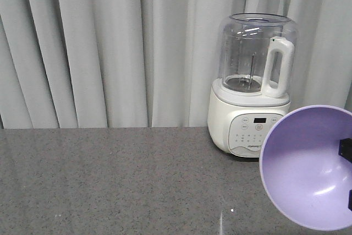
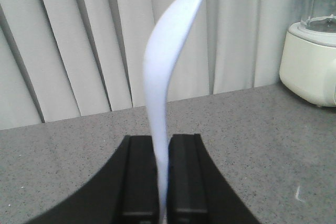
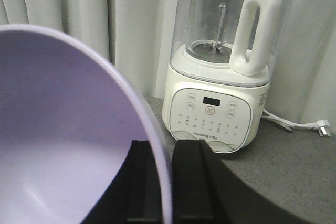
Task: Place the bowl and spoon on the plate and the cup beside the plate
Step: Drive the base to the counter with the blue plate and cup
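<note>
Two loads are up in the air right now. Closest to me, my left claw (image 2: 161,182) is clamped on the spoon (image 2: 167,66), pinching its lower end so it stands up edge-on between the pads, above the worktop (image 1: 110,185). My right claw (image 3: 170,182) is pinched over the rim of the bowl (image 3: 63,129), one finger inside the wall and one outside. The bowl hangs tilted, hollow towards the front camera, over the worktop's right side.

I read this as the carry step: both pieces lifted, neither set down. No view shows the plate or the cup, so I can't say where the target sits.

Next move, as I judge it: find the plate, level the bowl, lower it on and release, then lay the spoon with it.

Room looks generous, with nothing standing on the grey worktop left of the bowl out to its far edge. The right needs watching, though. The blender (image 1: 253,86) stands at the far edge beyond the bowl, its cable (image 3: 294,124) trailing right. Behind everything hangs the curtain (image 1: 82,48).
</note>
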Available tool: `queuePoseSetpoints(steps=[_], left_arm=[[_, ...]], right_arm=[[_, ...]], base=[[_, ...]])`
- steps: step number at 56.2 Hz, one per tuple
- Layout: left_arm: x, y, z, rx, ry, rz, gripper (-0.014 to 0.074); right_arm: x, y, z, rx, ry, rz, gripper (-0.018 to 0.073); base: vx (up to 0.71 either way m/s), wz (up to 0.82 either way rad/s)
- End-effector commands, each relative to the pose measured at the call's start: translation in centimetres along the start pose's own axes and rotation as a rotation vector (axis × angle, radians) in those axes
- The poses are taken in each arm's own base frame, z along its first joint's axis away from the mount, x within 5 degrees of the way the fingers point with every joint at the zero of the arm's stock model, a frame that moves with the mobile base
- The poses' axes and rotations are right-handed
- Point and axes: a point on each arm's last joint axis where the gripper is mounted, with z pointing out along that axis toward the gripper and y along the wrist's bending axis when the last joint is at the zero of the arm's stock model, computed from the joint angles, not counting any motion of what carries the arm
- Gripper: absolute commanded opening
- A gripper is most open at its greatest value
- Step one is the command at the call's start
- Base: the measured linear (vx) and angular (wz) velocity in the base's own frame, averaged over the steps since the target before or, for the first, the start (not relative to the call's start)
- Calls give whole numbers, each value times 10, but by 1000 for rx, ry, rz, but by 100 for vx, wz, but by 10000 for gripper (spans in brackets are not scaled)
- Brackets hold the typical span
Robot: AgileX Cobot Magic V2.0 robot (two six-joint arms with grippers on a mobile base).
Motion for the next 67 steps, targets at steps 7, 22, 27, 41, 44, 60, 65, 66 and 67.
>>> queuePoseSetpoints(steps=[7, 22, 27, 41, 44, 60, 65, 66, 67], left_arm=[[-13, 2, -3, -18, -89, -24, 3], [-13, 2, -3, -18, -89, -24, 3], [-13, 2, -3, -18, -89, -24, 3], [-13, 2, -3, -18, -89, -24, 3], [-13, 2, -3, -18, -89, -24, 3], [-13, 2, -3, -18, -89, -24, 3], [-13, 2, -3, -18, -89, -24, 3], [-13, 2, -3, -18, -89, -24, 3], [-13, 2, -3, -18, -89, -24, 3]], right_arm=[[-16, -4, -5, 48, -90, 11, -8], [-16, -4, -5, 48, -90, 11, -8], [-16, -4, -5, 48, -90, 11, -8], [-16, -4, -5, 48, -90, 11, -8], [-16, -4, -5, 48, -90, 11, -8], [-16, -4, -5, 48, -90, 11, -8], [-16, -4, -5, 48, -90, 11, -8], [-16, -4, -5, 48, -90, 11, -8], [-16, -4, -5, 48, -90, 11, -8]], base=[[-3, -9], [-10, -30], [-13, -45], [-14, -47], [-14, -47], [-14, -51], [-14, -55], [-14, -57], [-14, -58]])
